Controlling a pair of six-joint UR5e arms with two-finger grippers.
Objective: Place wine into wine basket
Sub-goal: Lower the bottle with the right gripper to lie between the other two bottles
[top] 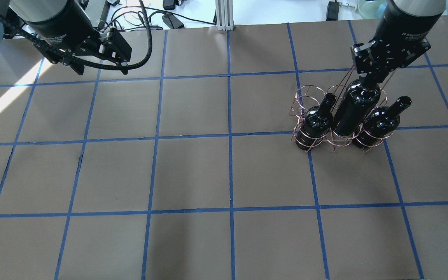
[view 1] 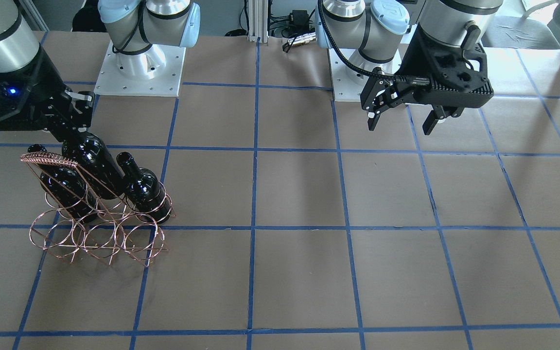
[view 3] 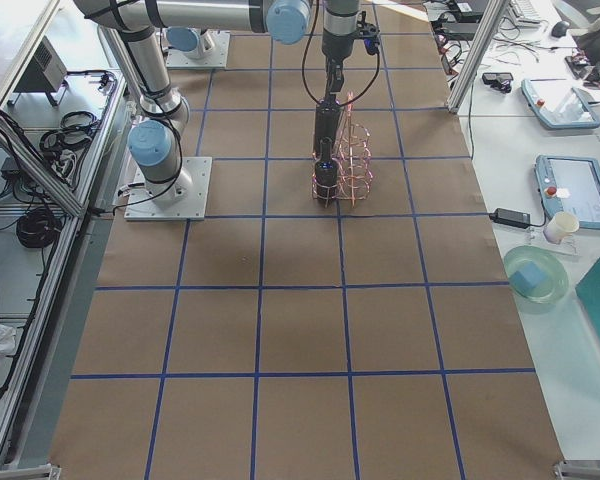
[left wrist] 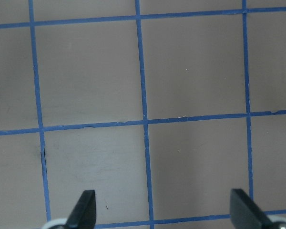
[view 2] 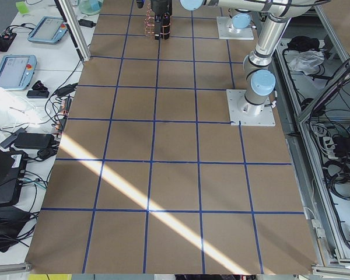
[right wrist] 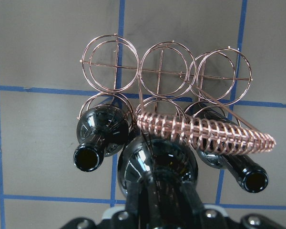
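Overhead exterior view: the right gripper (top: 368, 79) is clamped on the slim neck of the near-black glossy glass wine bottle (top: 355, 111), which stands roughly upright in line with the middle ring of the copper thin-wire wine basket (top: 303, 93), in the row nearer the robot. The bottle's shoulder sits higher than those of the two identical dark bottles, one in the ring on each side (top: 317, 121) (top: 380, 123). Whether its base rests on the basket floor cannot be told. The right wrist-mounted view shows the basket's wire-wrapped handle (right wrist: 205, 134) slanting across just beyond the held bottle's shoulder. The basket stands on the brown paper-covered table with blue tape grid (top: 193, 175), on the robot's right side. The left gripper (view 1: 401, 121) hangs above bare table well apart from the basket, its fingers (left wrist: 85, 206) spread wide with nothing between them.
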